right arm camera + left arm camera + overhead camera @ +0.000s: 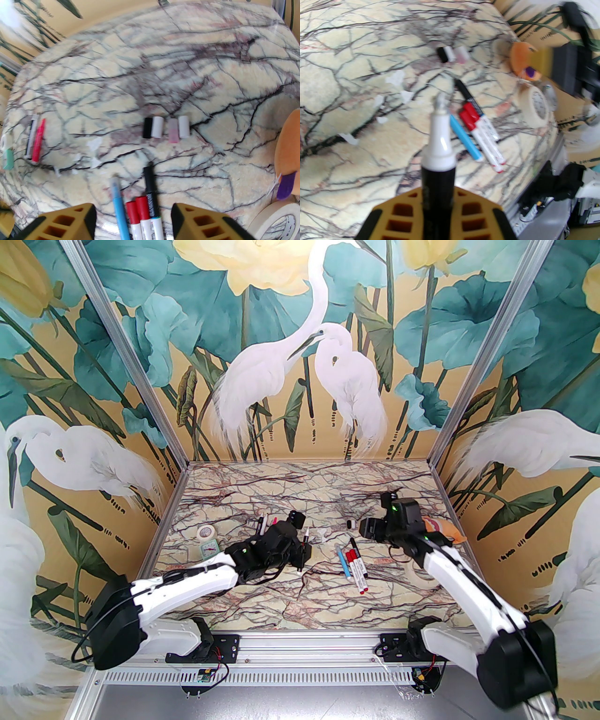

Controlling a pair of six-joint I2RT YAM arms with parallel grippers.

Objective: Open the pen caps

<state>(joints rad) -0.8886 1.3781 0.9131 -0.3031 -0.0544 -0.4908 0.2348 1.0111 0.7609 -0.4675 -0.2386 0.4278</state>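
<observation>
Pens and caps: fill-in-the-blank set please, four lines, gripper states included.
1. The left gripper is shut on a pen with a ____ barrel.
2. The right gripper stands ____ and holds nothing.
3. ____ loose caps lie in a row on the table.
4. The capped pens beside the blue pen have ____ caps.

Missing words: black; open; Four; red.
</observation>
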